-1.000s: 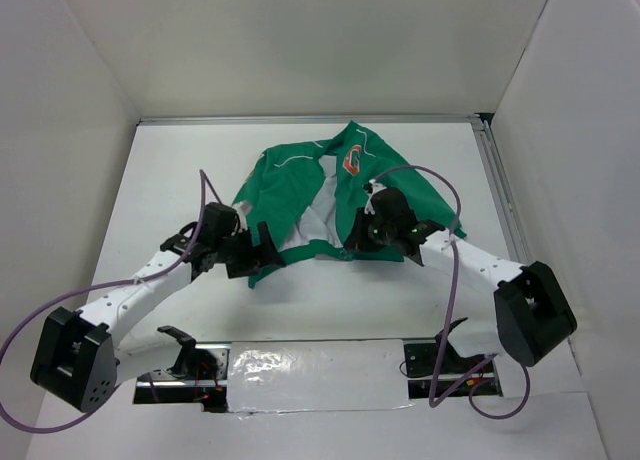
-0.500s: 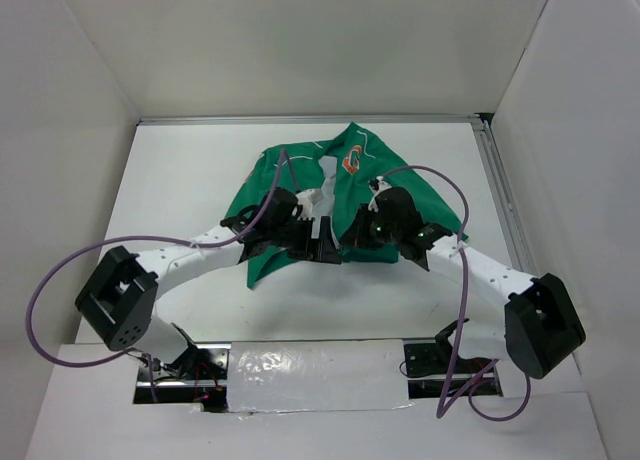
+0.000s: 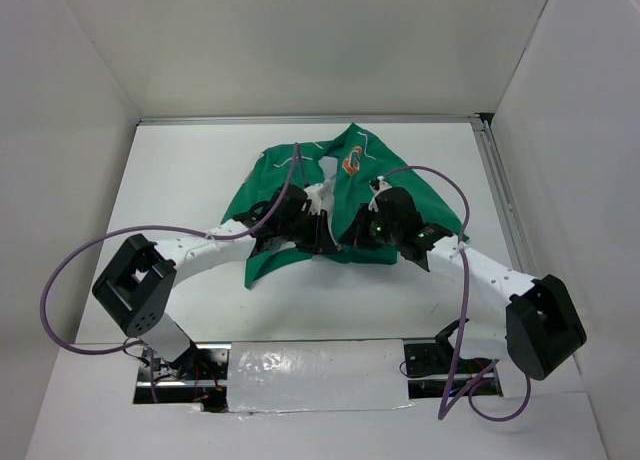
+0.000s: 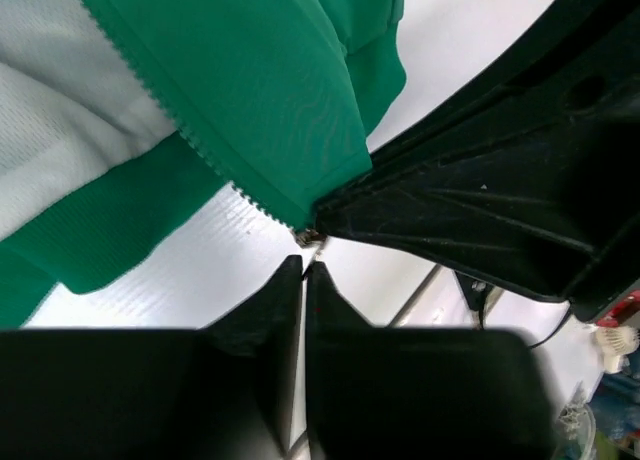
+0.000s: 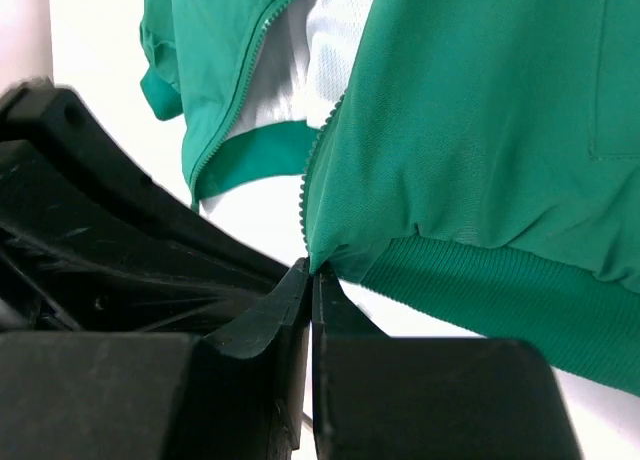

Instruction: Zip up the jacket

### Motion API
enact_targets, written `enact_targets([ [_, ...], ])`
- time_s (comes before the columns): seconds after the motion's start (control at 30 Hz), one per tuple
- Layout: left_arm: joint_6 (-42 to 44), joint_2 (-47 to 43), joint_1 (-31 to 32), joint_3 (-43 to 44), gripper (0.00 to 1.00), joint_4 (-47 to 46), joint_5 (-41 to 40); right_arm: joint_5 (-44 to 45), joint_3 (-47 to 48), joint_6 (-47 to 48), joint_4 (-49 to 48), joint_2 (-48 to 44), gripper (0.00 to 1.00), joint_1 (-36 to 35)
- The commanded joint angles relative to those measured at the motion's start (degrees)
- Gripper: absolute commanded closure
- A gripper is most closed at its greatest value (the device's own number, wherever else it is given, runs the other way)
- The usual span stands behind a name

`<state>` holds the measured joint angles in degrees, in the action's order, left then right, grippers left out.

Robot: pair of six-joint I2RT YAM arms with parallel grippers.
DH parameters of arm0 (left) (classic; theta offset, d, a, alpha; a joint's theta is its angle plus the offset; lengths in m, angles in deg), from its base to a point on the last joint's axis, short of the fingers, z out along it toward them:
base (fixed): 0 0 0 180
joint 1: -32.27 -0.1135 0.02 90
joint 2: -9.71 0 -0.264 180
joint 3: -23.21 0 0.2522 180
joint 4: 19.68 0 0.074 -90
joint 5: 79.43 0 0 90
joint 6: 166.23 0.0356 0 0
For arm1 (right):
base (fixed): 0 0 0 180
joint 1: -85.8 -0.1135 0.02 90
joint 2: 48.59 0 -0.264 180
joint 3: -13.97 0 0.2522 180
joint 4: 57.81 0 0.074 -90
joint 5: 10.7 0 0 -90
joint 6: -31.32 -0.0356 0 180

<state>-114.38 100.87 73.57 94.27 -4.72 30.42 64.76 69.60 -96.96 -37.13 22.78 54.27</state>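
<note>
Green jacket hem corner pinched by right pincer; left pincer closed; overhead obscured.

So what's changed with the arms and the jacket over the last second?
The left gripper swung in from the left hem of the jacket to the middle. It now sits shut beside the right gripper, at the bottom of the zip. The right gripper stayed pinched on the hem corner, and the jacket barely shifted.
</note>
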Motion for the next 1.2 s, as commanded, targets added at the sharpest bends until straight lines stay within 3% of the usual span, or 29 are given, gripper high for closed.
enact_targets([
  [0.0,1.0,-0.4,0.5,1.3,0.96,-3.4,-0.9,-1.8,0.7,-1.1,-1.6,-0.8,0.93,-0.6],
  [0.03,0.9,-0.6,0.7,1.2,1.0,-3.0,-1.1,-1.6,0.7,-1.0,-1.5,-0.8,0.94,-0.6],
  [0.13,1.1,-2.0,1.1,-0.7,1.0,-3.4,-0.6,0.0,0.9,-2.0,-1.5,-0.7,0.94,-0.3],
  [0.2,0.6,-3.7,2.1,-2.0,1.0,-4.0,0.8,0.6,1.0,-3.7,-3.1,-0.4,1.0,0.0],
  [0.43,-3.9,-7.0,6.7,-7.3,1.0,-3.5,0.3,-3.9,2.1,-10.0,-15.7,2.9,1.0,0.4],
  [0.63,-4.7,-5.8,12.7,-4.9,1.0,-1.4,-0.3,-3.1,0.0,-16.2,-22.3,2.5,1.0,0.0],
  [0.93,-5.4,-11.4,16.8,-4.9,1.0,-3.7,4.5,3.8,-4.1,-15.0,-20.7,-3.3,1.0,-1.1],
  [1.03,-5.7,-11.9,16.8,-4.5,0.83,1.5,-0.2,2.9,-3.4,-12.2,-17.4,-4.8,1.0,-0.8],
  [1.17,-4.7,-11.5,16.7,-3.2,0.53,6.6,-4.5,0.5,-4.0,-8.7,-12.2,-5.7,1.0,-1.2],
])
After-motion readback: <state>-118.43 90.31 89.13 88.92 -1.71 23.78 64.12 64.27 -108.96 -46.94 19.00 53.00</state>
